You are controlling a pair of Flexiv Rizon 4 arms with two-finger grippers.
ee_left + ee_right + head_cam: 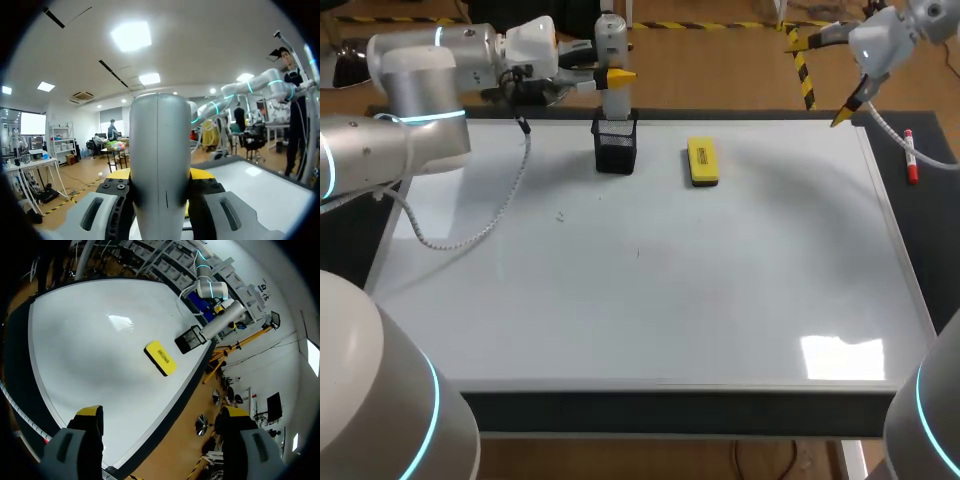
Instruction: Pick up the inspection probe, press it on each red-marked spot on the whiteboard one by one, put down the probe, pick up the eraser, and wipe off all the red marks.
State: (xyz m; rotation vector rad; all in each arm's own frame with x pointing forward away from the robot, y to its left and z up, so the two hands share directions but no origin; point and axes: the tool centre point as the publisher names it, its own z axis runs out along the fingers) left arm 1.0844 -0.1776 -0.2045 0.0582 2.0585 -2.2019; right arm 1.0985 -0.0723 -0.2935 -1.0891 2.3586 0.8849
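**Inspection probe [610,35] upright in its holder [616,148], clasped by my left gripper [617,77]**

Head view. The probe stands with its long axis straight up out of the black mesh holder at the far edge of the whiteboard [720,300]. My left gripper clasps it from the side, above the holder's rim. I judge that any lift must run straight up along that axis to clear the mesh. The yellow eraser [702,162] lies just beside the holder, toward my right arm. My right gripper [846,112] hangs near the far right corner, well apart from both. I make out no red marks on the board.

Left wrist view. The probe [160,160] is a smooth grey cylinder with a rounded top. Both yellow-tipped fingers press it from two sides.

Right wrist view. My right gripper [162,412] stands wide and holds nothing. The eraser [161,358], holder [189,339] and probe [222,322] lie ahead of it, the eraser nearest.
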